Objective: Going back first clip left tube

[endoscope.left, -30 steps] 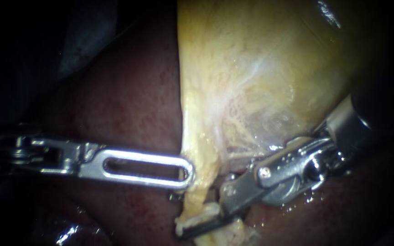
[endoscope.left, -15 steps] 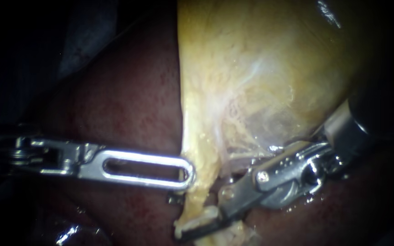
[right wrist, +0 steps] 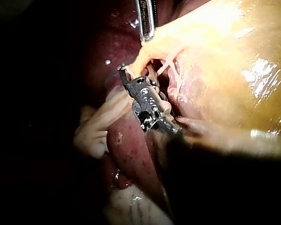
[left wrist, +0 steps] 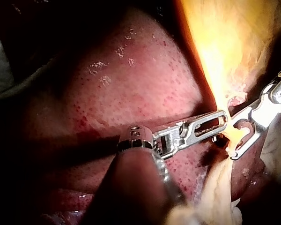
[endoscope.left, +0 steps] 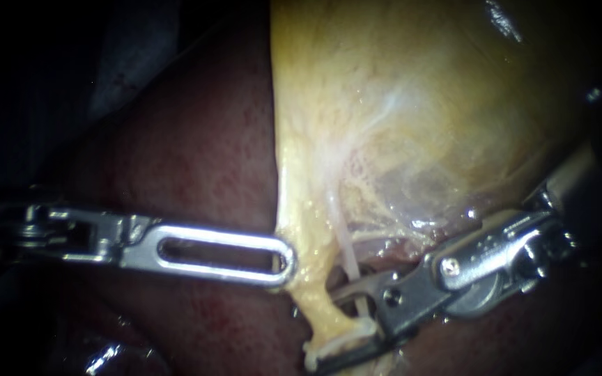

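My left instrument (endoscope.left: 283, 268) comes in flat over the dark red liver (endoscope.left: 189, 153). Its slotted jaws are shut on the yellow edge of the gallbladder (endoscope.left: 398, 104). A yellow strand of tissue (endoscope.left: 322, 313) runs down from that edge. My right instrument (endoscope.left: 336, 327) stands with its jaws open, one on each side of the strand's lower end. A thin pale tube (endoscope.left: 345, 247) runs down into the gap beside the upper jaw. In the left wrist view the right instrument (left wrist: 239, 138) shows as an open fork just ahead of my left instrument (left wrist: 222, 124). I can make out no clip.
The liver (left wrist: 131, 84) fills the ground under my left instrument's shaft. In the right wrist view pale folds of tissue (right wrist: 96, 129) lie beside my right instrument (right wrist: 133, 75), and the gallbladder (right wrist: 225, 61) bulges on its other side.
My right instrument has drawn back to the right, and its jaws are still around the yellow strand. The strand's lower end has swung right with them. The thin pale tube now shows.
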Robot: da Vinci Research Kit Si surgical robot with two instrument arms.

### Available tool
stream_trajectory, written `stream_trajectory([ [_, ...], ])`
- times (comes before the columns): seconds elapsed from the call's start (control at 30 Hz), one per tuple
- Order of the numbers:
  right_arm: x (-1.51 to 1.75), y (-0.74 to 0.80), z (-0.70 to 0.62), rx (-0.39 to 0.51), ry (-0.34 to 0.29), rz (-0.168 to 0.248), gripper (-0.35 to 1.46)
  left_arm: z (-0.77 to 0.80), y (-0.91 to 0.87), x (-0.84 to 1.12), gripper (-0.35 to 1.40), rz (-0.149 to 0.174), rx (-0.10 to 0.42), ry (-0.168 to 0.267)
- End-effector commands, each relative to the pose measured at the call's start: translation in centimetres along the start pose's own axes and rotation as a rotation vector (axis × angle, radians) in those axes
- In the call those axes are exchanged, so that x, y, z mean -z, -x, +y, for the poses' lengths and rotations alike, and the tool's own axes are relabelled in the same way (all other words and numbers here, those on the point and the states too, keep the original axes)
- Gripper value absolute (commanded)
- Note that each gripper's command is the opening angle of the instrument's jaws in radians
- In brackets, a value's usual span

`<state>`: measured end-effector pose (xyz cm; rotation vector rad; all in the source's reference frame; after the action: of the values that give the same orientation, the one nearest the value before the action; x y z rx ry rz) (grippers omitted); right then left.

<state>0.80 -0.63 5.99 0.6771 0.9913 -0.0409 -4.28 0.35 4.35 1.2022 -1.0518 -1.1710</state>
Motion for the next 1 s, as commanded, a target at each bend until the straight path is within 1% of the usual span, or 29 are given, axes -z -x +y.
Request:
stream_trajectory([
  [0.03,0.03,-0.03,0.01,-0.003,0.003,0.001,0.34,-0.01,0.0,0.01,-0.35,0.0,0.001,-0.001],
  [0.13,0.11,-0.1,0.04,-0.011,0.029,0.01,0.33,-0.01,0.0,0.0,-0.35,-0.001,0.001,-0.001],
  [0.23,0.07,-0.1,0.06,-0.012,0.032,0.01,0.32,-0.01,0.0,0.0,-0.35,-0.001,0.001,-0.001],
  [0.37,-0.11,-0.02,0.08,-0.004,0.041,0.008,0.31,-0.02,-0.02,-0.01,-0.35,-0.001,0.001,0.0],
  [0.47,-0.25,0.05,0.06,-0.003,0.031,0.003,0.31,-0.02,-0.02,-0.02,-0.35,-0.002,0.001,0.0],
  [0.53,-0.33,0.08,0.07,-0.006,0.031,0.001,0.31,-0.01,-0.02,-0.03,-0.35,-0.002,0.0,0.001],
  [0.7,-0.46,0.12,0.1,-0.008,0.024,-0.003,0.35,-0.03,-0.03,-0.02,-0.35,-0.002,0.0,0.001],
  [0.8,-0.44,0.12,0.1,-0.005,-0.007,0.024,0.32,-0.03,-0.02,-0.02,-0.35,-0.002,0.0,0.001],
  [0.87,-0.44,0.13,0.11,0.002,-0.04,0.085,0.36,-0.03,-0.02,-0.03,-0.35,-0.002,0.0,0.001],
  [0.93,-0.46,0.14,0.13,0.011,-0.071,0.108,0.4,-0.03,-0.02,-0.02,-0.35,-0.002,0.0,0.001],
  [1.0,-0.46,0.16,0.16,0.042,-0.095,0.115,0.41,-0.03,-0.02,-0.03,-0.35,-0.002,0.0,0.001],
])
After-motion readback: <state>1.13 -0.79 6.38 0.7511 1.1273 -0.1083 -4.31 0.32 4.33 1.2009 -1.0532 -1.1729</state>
